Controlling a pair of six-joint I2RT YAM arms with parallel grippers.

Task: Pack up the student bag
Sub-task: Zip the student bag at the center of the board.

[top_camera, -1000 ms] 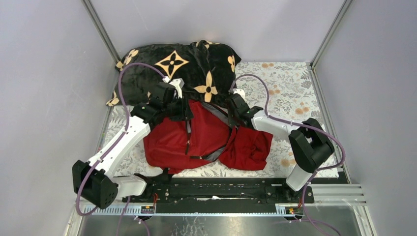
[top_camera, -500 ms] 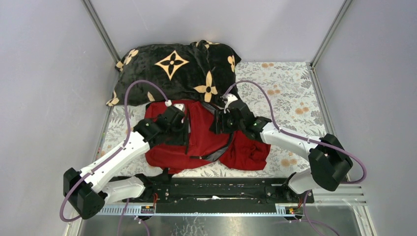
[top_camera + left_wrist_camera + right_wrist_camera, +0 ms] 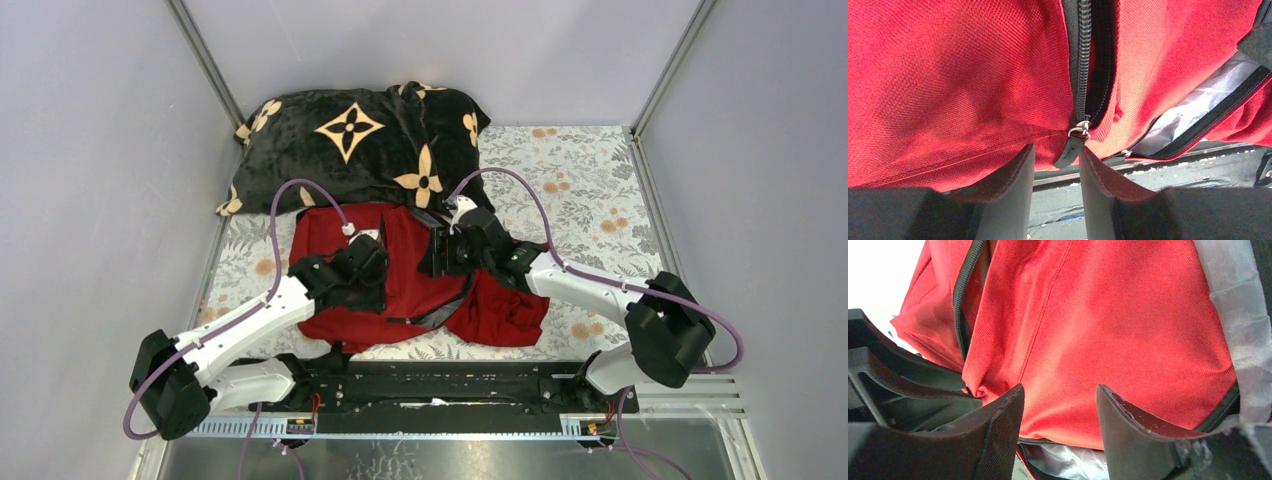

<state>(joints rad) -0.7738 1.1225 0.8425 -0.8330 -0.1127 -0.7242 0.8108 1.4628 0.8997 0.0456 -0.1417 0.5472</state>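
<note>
The red student bag lies flat in the middle of the mat, its black zipper lines and dark straps facing up. My left gripper is over its left half. In the left wrist view it is open, with the black zipper pull tab hanging between the fingertips below the zipper line. My right gripper is over the bag's middle. In the right wrist view it is open and empty against red bag fabric. Silver lining shows at an opening.
A black plush blanket with tan flowers lies bunched behind the bag, against the back wall. A smaller dark-red part of the bag lies at the right. A floral mat covers the table, with grey walls on three sides.
The left gripper moved from the bag's far edge by the blanket toward me, over the bag's left half. The right gripper moved left onto the bag's middle. The bag lies flatter.
</note>
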